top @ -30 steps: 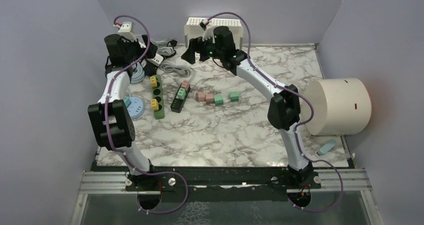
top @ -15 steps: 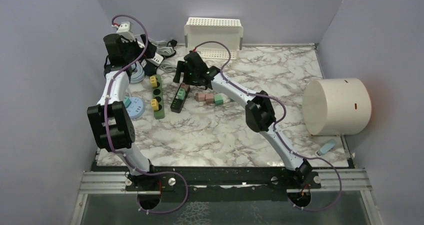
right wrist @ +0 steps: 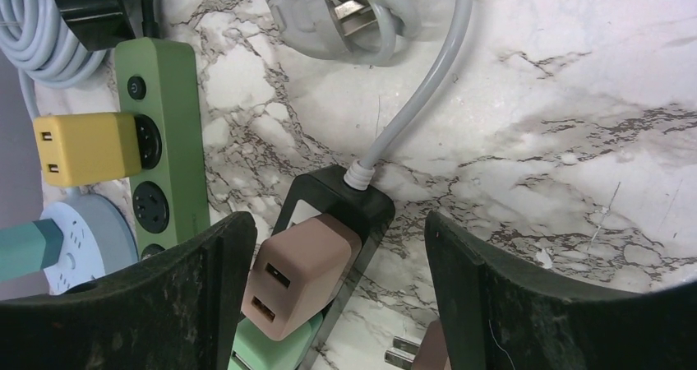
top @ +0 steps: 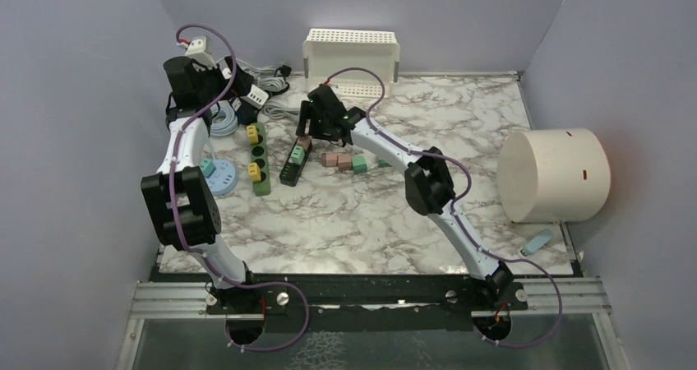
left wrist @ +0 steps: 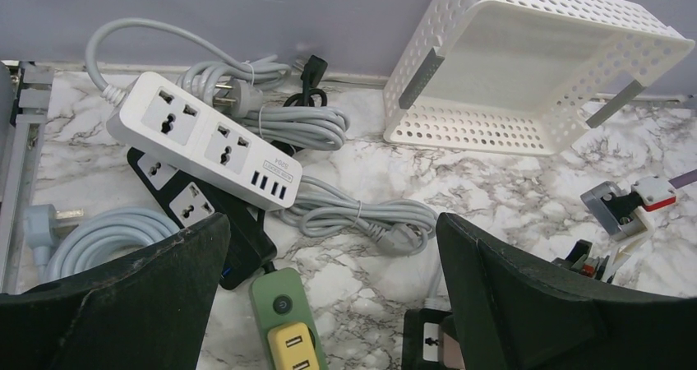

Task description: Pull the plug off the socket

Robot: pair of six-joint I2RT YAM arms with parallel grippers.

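Note:
A black power strip (top: 293,163) lies on the marble table with a brown plug (right wrist: 300,272) at its cord end and a mint green plug (right wrist: 267,351) below it. My right gripper (right wrist: 337,304) is open just above that end; the brown plug sits between its fingers, close to the left one, and I cannot tell if it touches. In the top view the right gripper (top: 308,129) hovers over the strip's far end. My left gripper (left wrist: 329,304) is open and empty, above the white and black power strips behind a green power strip (left wrist: 283,325) that carries yellow plugs (top: 253,134).
White and black power strips (left wrist: 205,136) with coiled grey cords lie at the back left. A white perforated basket (top: 352,53) stands at the back. Loose pink and green plugs (top: 345,161) lie right of the black strip. A cream cylinder (top: 555,175) lies on the right.
My right arm has swung from the basket down to the black strip's cord end, then settled slightly nearer. My left gripper has barely moved.

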